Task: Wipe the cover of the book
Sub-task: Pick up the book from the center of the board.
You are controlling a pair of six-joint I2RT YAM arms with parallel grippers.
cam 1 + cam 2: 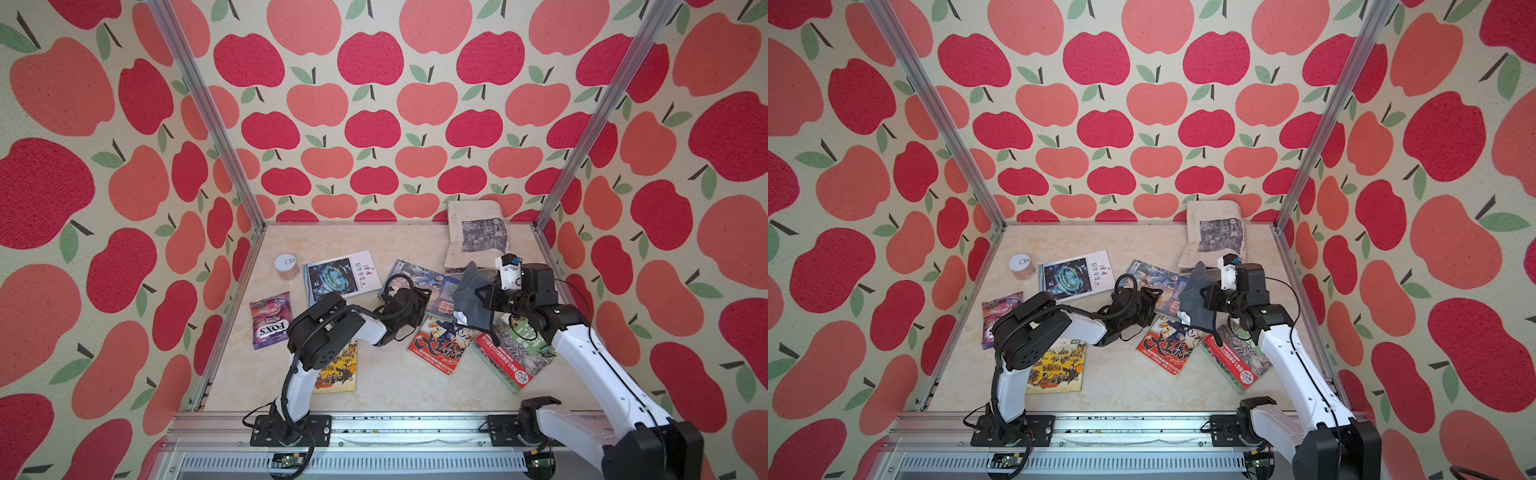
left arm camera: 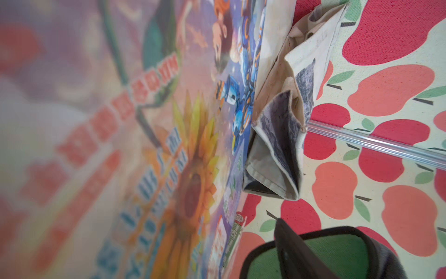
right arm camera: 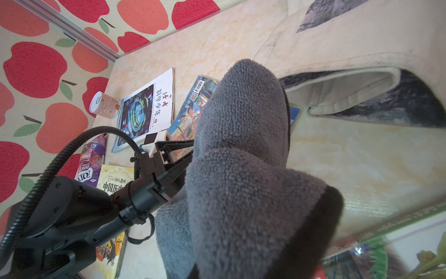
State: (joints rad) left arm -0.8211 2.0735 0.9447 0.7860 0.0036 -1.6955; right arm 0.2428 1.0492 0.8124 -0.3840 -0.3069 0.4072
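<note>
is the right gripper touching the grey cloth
Touching. In a top view the grey cloth hangs bunched from the right gripper, pinched in its shut jaws.

1. My left arm [image 1: 300, 386] wears white shells between black round joint housings, one dotted with small holes.
2. A black ribbed hose [image 3: 72, 149] loops back from the left gripper [image 3: 184, 154], itself black with a white block at its root.
3. My right arm [image 1: 598, 374] is white too; just behind the right gripper [image 1: 483, 297] sits a white bracket [image 1: 509, 272] with a blue tip.
</note>
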